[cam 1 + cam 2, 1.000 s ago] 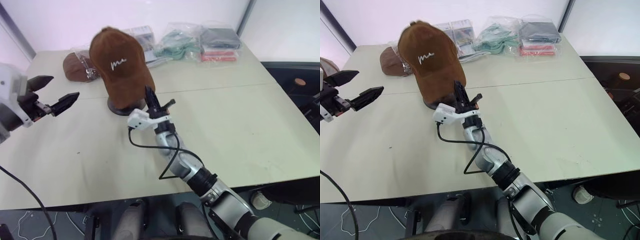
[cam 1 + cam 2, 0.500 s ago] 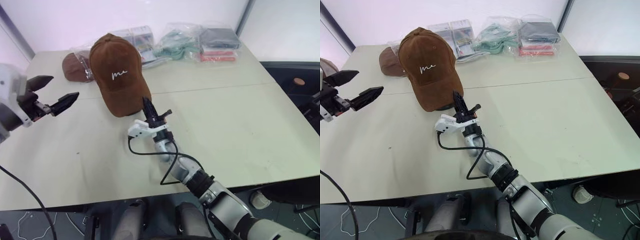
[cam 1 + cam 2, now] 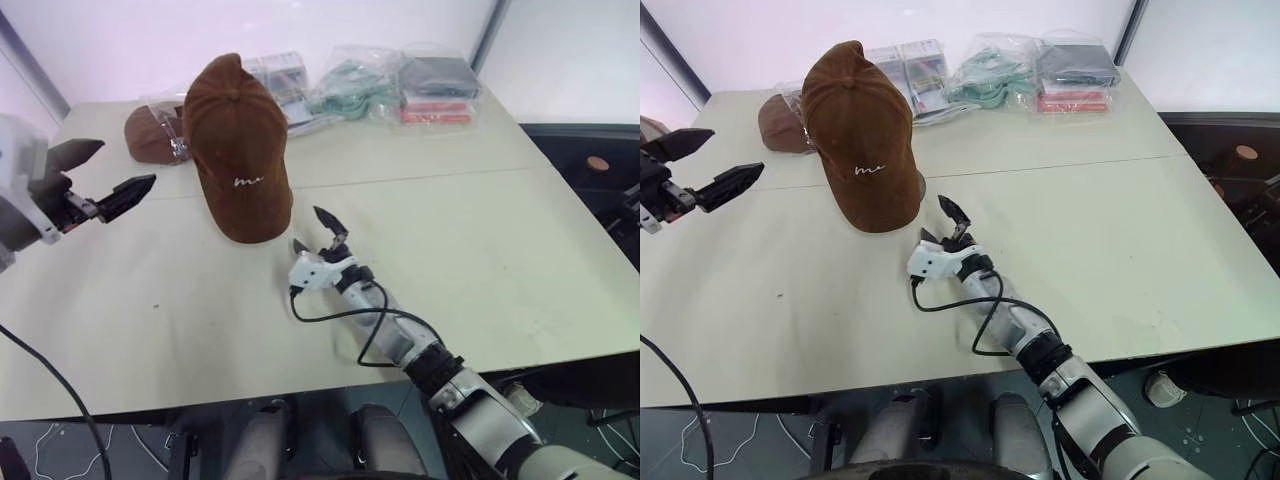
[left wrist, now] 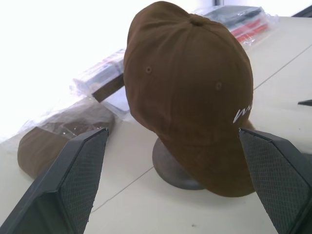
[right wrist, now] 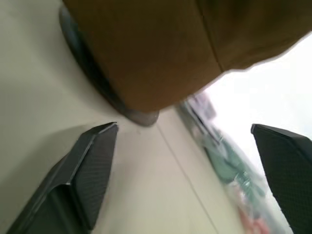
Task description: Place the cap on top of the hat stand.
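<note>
Right hand point(image 3: 322, 232): fingers wide apart, empty, low over the surface point(image 3: 480, 220) just beside the cap point(image 3: 238, 145); left hand point(image 3: 100, 185) open, empty, raised near the left edge. Cap: draped on the hat stand point(image 4: 173, 168) toward the far-left corner, crown up, brim hanging toward the near edge, long axis near upright. Placement appears done; only withdrawal remains.

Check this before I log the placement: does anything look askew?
The cap hangs tilted on the hat stand, brim drooping low toward the table and hiding the stand's top. The right gripper is open, clear of it.
</note>
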`<state>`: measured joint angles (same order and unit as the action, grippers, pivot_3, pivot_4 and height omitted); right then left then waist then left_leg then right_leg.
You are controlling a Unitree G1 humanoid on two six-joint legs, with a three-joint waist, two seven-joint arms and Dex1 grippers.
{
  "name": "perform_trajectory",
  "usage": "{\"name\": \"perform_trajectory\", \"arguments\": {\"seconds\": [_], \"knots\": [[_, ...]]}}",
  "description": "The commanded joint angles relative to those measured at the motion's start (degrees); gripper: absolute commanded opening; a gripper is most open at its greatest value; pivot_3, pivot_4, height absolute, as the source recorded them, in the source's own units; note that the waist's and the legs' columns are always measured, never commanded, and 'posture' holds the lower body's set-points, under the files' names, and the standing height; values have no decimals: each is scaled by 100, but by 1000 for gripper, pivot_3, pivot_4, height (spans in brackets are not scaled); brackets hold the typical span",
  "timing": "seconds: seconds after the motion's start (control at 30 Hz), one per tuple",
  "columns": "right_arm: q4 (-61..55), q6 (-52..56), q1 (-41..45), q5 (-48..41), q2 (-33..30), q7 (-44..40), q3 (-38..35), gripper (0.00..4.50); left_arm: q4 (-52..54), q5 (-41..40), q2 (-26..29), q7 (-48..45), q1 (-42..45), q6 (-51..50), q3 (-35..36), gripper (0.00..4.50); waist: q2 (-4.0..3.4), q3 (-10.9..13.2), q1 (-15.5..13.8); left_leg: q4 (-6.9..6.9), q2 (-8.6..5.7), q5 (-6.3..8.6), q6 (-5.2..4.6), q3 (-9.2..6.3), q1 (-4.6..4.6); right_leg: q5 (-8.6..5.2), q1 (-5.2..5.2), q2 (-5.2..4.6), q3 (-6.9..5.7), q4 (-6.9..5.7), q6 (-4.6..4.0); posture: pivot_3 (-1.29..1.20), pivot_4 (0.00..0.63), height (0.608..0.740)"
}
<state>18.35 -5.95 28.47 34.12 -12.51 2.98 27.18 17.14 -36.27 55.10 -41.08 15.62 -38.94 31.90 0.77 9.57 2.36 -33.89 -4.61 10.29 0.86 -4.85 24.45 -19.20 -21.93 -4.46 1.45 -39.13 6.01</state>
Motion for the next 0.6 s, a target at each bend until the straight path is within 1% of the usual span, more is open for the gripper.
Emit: {"name": "perform_trajectory", "arguments": {"seconds": [0.03,0.13,0.23,0.37,0.43,0.6], "knots": [[-897,239,-46,-804,-203,-1025,-521,4474,-11,85,129,-38,137,180,-7,4500,2,1,2,-1,0,1,-2,0,0,0,12,0,0,0,0,0,150,740],[-1686,1213,122,-1722,-361,-2134,-1115,4474,-88,107,148,-118,227,250,-72,4500,2,3,4,-1,2,2,-3,-1,0,0,21,0,-1,0,0,0,150,740],[-2298,2347,579,-2783,-644,-3392,-1591,4474,-128,51,212,-285,305,248,-135,4500,3,7,7,-3,4,3,-6,0,0,0,23,0,-1,1,0,0,150,740],[-2777,3524,1338,-4218,-1089,-4543,-2347,4474,-59,-157,412,-760,255,85,-156,4500,1,15,3,-4,6,6,-10,0,1,0,23,-1,-3,3,0,0,150,740],[-2870,4000,1726,-4885,-1327,-4982,-2713,4474,-56,-253,513,-969,240,34,-155,4500,1,20,-2,-3,6,8,-13,0,1,0,24,-4,-3,7,-1,0,150,740],[-2784,5249,2525,-6381,-2050,-6041,-3259,4474,-96,-439,640,-1312,274,-103,-173,4500,-1,24,-17,-3,6,10,-17,0,2,-1,27,-11,-5,15,-1,0,150,740]]}}
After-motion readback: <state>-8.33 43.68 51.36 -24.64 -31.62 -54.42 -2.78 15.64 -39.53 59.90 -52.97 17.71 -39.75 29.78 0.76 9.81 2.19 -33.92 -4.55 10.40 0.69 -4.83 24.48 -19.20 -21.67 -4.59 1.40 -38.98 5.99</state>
